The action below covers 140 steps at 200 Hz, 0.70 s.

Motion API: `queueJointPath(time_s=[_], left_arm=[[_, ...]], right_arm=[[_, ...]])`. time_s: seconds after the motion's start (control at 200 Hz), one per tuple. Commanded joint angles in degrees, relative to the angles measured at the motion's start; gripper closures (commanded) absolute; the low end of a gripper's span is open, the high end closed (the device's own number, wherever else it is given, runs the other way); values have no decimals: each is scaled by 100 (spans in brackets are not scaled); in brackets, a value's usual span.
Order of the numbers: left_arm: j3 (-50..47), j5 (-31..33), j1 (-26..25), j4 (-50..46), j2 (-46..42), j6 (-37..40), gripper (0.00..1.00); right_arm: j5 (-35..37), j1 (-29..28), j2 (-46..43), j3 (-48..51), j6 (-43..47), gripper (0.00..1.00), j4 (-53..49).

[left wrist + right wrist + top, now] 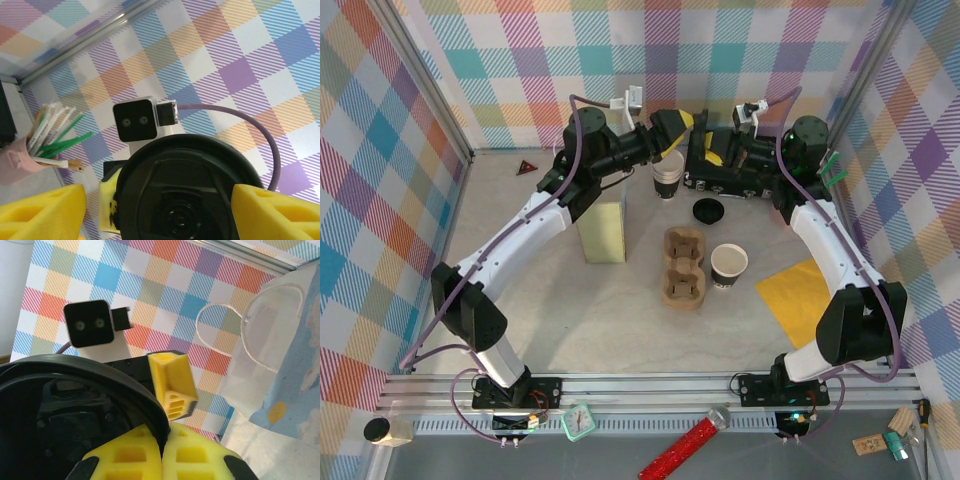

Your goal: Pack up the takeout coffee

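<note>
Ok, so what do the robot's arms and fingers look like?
The left arm and right arm have white links and black joints, each with a purple cable alongside. The fingers are yellow blocks with moulded pockets. A small white camera sits on each wrist.

Glossy black plastic is seen on the black lid [75, 390], with light caught along its smooth rim. Matt yellow plastic, faintly ridged, is shown on the right gripper [163, 440] and the left gripper [159, 205]. Thin, frosted plastic film is made out on the translucent bag [265, 345]. Down on the surface [620, 320], a smooth, matt, pale marbled finish is noted. Rough brown moulded pulp is seen on the cup carrier [683, 267], smooth paper on the open cup [729, 265]. Brushed metal is shown by the frame rail [650, 385], red glitter by the tube [685, 450].
</note>
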State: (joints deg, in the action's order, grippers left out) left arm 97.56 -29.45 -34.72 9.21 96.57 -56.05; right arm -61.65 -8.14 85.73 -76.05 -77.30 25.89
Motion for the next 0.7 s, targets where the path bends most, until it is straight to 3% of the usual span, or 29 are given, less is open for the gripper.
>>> queueJointPath(time_s=[0.0,0.33,0.695], left_arm=[[232,-324,52,345,88,-275,24],[473,-341,45,346,216,132,23],[752,-794,53,535,522,350,22]], right_arm=[[-200,42,55,14,-377,100,693],[-346,23,156,29,-576,100,841],[-382,21,137,-42,-392,100,505]])
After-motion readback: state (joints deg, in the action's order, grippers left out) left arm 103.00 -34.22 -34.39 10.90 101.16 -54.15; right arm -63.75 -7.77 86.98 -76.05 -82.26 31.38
